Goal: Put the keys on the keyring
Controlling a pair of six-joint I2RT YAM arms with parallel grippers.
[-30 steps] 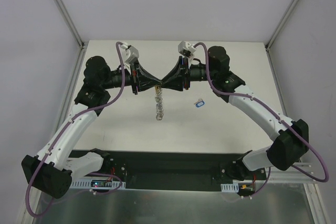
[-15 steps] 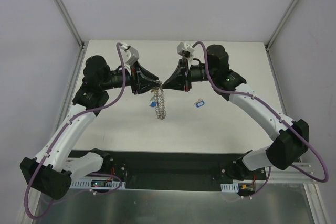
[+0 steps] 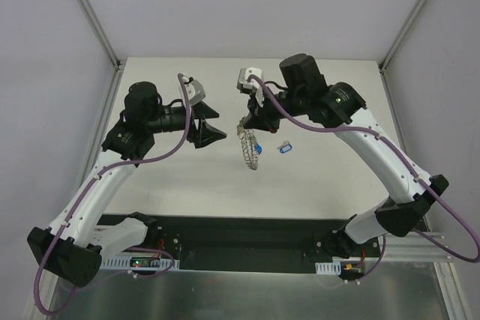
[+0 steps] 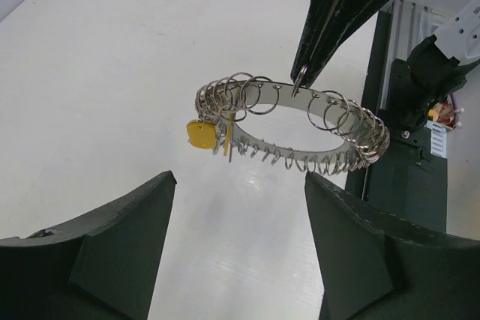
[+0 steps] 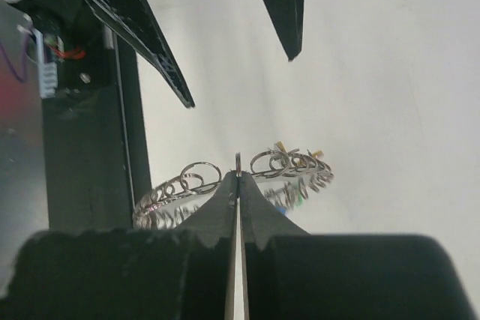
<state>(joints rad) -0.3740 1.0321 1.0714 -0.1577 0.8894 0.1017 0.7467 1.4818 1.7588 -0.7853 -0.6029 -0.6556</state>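
We find right gripper (image 5: 237, 177) clenched on small loop at rim of keyring (image 4: 285, 95); keyring hangs from it above table (image 3: 165, 185). Left gripper (image 4: 240, 179) jaws spread wide, grasping nothing, near keyring. Yellow key (image 4: 199, 134) on keyring; blue key (image 3: 283, 148) lies on table.

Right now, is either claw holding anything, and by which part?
The right claw is shut on the keyring, pinching one small wire loop on its rim. The left claw is open and holds nothing.

Even bright light; faint shadows; right claw (image 5: 238, 176) near base soft-focus.
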